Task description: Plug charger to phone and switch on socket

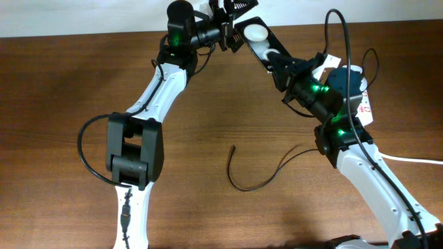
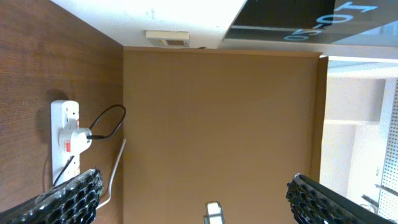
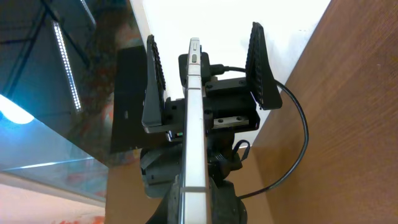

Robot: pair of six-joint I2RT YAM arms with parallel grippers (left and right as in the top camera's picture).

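My right gripper (image 1: pixel 278 63) is shut on the black phone (image 1: pixel 265 45) and holds it raised at the back of the table. In the right wrist view the phone (image 3: pixel 194 112) is edge-on. My left gripper (image 1: pixel 232 31) is open, with its fingers on either side of the phone's far end (image 2: pixel 213 213) and not touching it. The charger's thin black cable (image 1: pixel 259 181) lies loose on the table, its plug tip toward the middle. Its white adapter (image 2: pixel 76 142) sits in the white socket (image 2: pixel 64 134). My right arm partly hides the socket (image 1: pixel 365 107) in the overhead view.
The socket's thick white cord (image 1: pixel 415 160) runs off the right edge. Both arms cross over the back centre of the brown table (image 1: pixel 55 83). A wall and a dark panel stand just behind the table's back edge.
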